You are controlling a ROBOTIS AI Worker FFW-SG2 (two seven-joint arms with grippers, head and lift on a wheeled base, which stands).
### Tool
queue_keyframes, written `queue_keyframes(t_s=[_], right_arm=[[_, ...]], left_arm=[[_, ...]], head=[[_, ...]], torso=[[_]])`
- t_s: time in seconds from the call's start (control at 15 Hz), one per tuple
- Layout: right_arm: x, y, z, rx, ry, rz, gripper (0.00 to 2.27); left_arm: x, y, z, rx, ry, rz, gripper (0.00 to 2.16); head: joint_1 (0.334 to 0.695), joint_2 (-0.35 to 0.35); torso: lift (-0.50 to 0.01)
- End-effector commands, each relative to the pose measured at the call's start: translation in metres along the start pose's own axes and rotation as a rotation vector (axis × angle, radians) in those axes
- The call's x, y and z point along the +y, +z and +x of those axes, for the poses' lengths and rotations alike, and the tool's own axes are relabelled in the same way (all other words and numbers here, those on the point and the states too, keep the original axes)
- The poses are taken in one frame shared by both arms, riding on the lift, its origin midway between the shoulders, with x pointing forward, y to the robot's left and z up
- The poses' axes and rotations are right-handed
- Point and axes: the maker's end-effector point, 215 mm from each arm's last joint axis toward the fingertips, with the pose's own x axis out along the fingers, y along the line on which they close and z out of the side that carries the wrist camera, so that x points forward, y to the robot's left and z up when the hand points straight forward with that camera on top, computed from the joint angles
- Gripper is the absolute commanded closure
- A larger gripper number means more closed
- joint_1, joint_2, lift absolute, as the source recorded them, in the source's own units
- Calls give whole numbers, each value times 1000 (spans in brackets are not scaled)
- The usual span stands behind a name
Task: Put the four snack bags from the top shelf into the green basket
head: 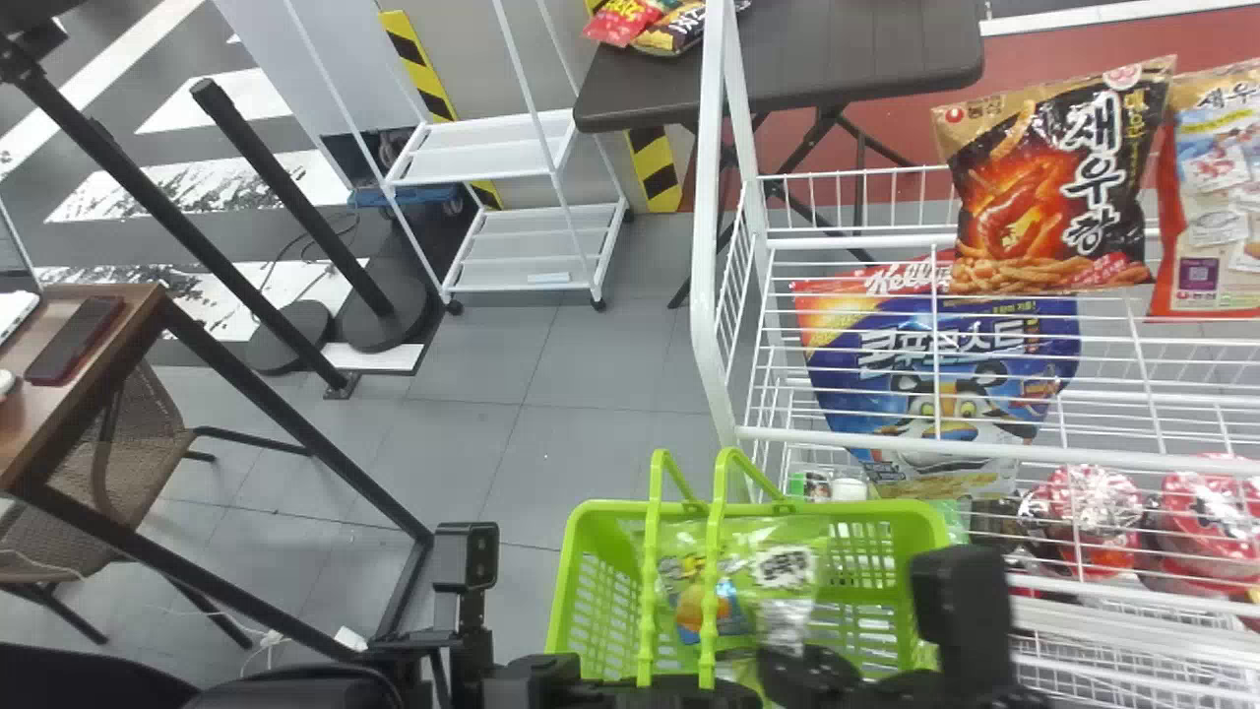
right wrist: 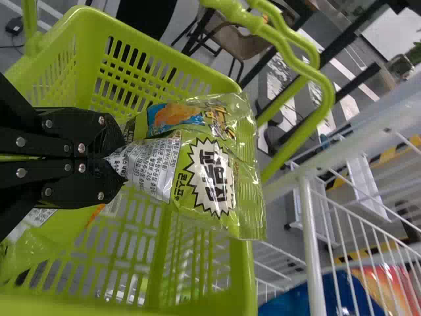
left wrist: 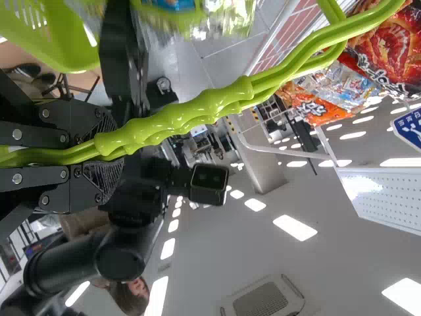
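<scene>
right gripper (head: 795,664): closed on snack bag (head: 780,571), at mouth of green basket (head: 593,506).
left gripper (head: 679,693): closed around basket handles (head: 711,581).
top shelf (head: 847,242): three snack bags, black (head: 1053,187), orange-edged and orange.

Open floor (head: 551,423) left of the rack post (head: 705,295): passage free. Basket (head: 837,509) mouth crossed by two raised handles (head: 654,571). Right of these, snack bag (head: 778,576) and right gripper (head: 785,658) block the middle; gap along the basket's right wall. Wire rail (head: 984,451) obstructs beyond.

The right hand (head: 786,654) pinches a green snack bag (right wrist: 187,168) over the green basket (right wrist: 245,280).
</scene>
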Motion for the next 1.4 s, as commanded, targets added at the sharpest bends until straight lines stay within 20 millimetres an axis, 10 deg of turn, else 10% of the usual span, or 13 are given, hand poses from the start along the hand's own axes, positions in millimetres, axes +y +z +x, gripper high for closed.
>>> queue_keyframes(t_s=[0.0, 0.07, 0.13, 0.47, 0.8, 1.33], right_arm=[[16, -5, 33, 45, 36, -70, 1949], [22, -5, 39, 53, 43, -92, 1268], [23, -6, 39, 59, 36, -109, 83], [-6, 25, -31, -33, -12, -56, 60], [-118, 99, -115, -201, -229, -22, 66], [-235, 271, -116, -468, -508, -178, 66]], left_arm=[[-2, -1, 0, -1, -10, -1, 2145], [-3, -1, 0, -2, -11, -2, 2145], [-3, -1, 0, -5, -9, -3, 2145], [-2, 0, -1, -5, -7, -2, 2145], [-2, 0, -1, -4, -9, -2, 2145], [-5, 1, 0, 2, -13, 6, 2145]], head=[[695, 350], [695, 350], [695, 350], [695, 350], [695, 350], [695, 118]], torso=[[0], [0], [0], [0], [0], [0]])
